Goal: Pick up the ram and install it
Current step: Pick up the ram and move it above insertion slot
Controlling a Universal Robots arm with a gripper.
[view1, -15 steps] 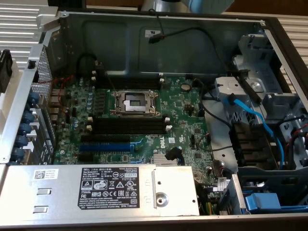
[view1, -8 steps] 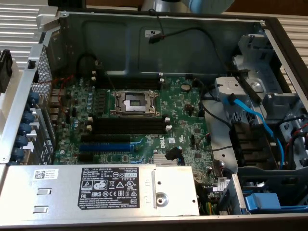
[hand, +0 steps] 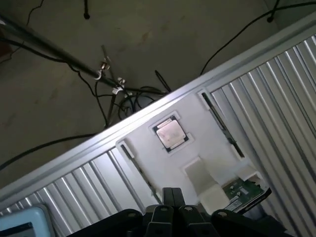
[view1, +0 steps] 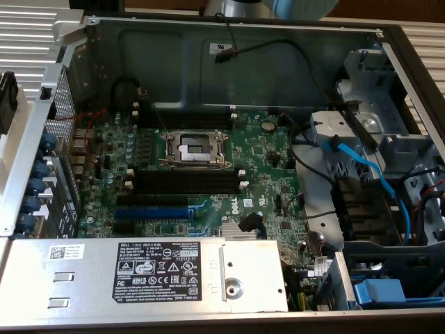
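The ram [hand: 220, 121] lies in the tray [hand: 195, 111] (beside a processor [hand: 169, 134]).

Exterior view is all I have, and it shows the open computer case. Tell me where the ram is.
Observer: The wrist view shows the ram lying in a long groove of a white tray.
Operator: Report the gripper.
Observer: The gripper hangs above the tray, fingers shut and empty.
Operator: Name what else the tray holds.
Observer: A square processor chip and a second dark stick.
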